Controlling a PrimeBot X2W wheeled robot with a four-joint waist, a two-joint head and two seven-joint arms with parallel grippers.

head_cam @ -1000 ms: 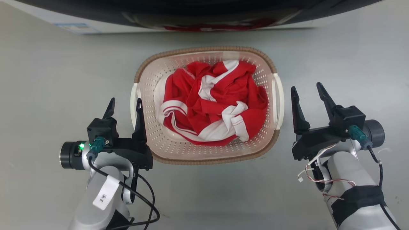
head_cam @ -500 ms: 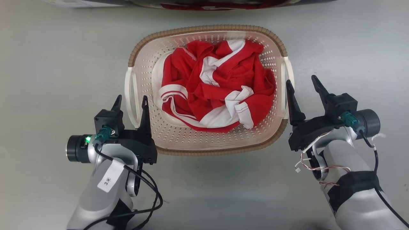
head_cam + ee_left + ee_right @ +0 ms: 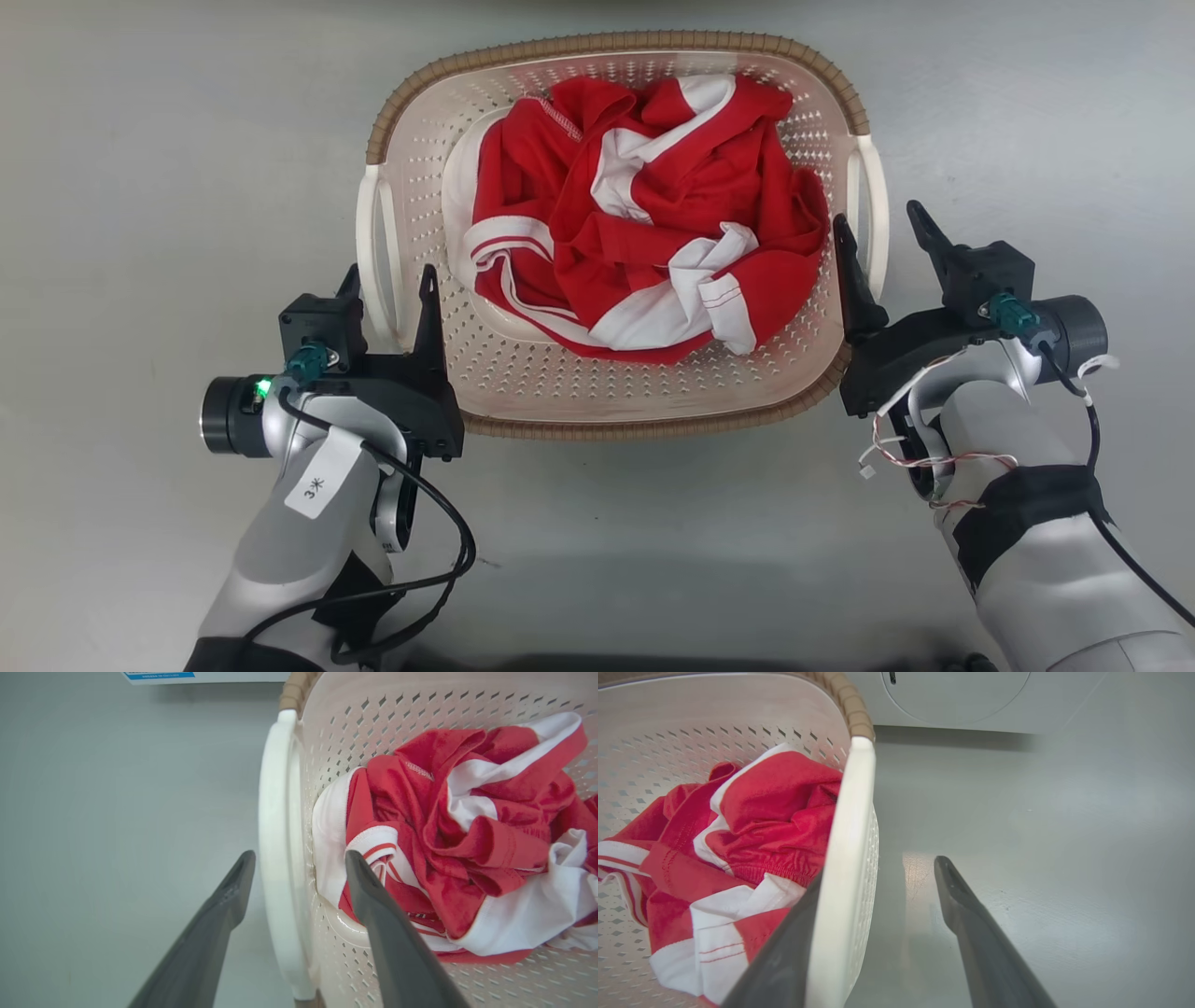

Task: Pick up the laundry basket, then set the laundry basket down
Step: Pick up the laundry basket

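**On the grey floor, a basket flanked by two open grippers**

On the grey floor [image 3: 140, 187] before the robot stands the laundry basket [image 3: 616, 41], upright. It is cream-white, rounded-rectangular and pierced all over with small holes, with a brown woven-look band round its top. A white loop handle sits on each short side. A crumpled red-and-white garment [image 3: 644, 252] fills its middle.

The left gripper [image 3: 389, 280] has its fingers spread and straddles the left handle [image 3: 367, 224]: one finger is outside the basket, the other inside the wall. The right gripper [image 3: 876, 219] is spread likewise about the right handle [image 3: 873, 177], inner finger inside the basket, outer finger over the floor. Neither gripper pinches anything.

The left wrist view shows a thin strip of floor between the outer finger and the handle, and the inner finger lying in front of the garment; whether it touches cloth or wall cannot be told. The right wrist view shows the inner finger partly hidden behind the handle, with contact unclear, and the outer finger well apart from it. That view also takes in a white appliance [image 3: 971, 700] with a curved door outline, beyond the basket.
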